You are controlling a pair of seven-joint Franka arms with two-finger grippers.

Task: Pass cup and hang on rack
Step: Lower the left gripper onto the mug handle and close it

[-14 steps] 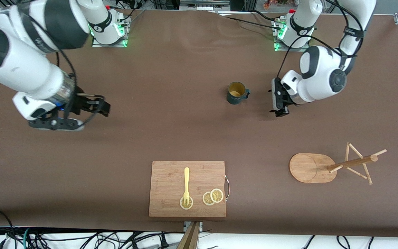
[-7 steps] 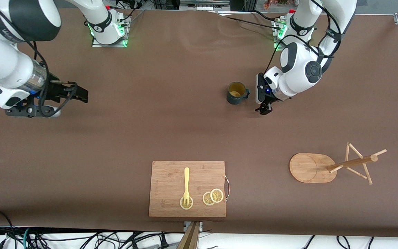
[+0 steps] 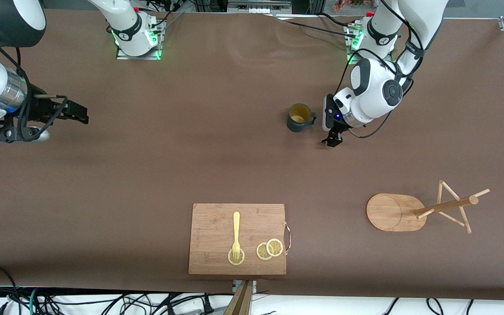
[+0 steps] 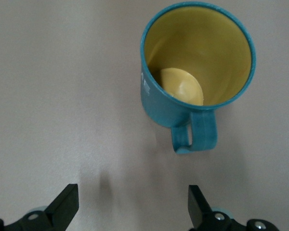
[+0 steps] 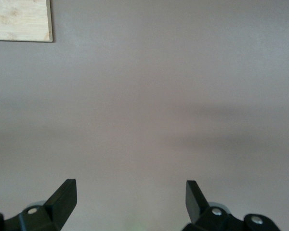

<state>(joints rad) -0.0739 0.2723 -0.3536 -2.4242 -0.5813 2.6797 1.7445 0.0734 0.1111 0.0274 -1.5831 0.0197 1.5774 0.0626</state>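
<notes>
Brown surface [image 3: 217,166]: cup [image 3: 299,117] upright, rigid, light, likely slick; handle best grip. Left end effector [image 3: 331,131] beside it, wide open, empty. Right end effector [image 3: 75,114] waited, open, empty.

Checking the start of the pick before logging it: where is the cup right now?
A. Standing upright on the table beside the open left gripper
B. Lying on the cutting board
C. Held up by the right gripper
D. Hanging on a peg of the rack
A: the cup stands upright on the table, its handle toward the open, empty left gripper next to it.
</notes>
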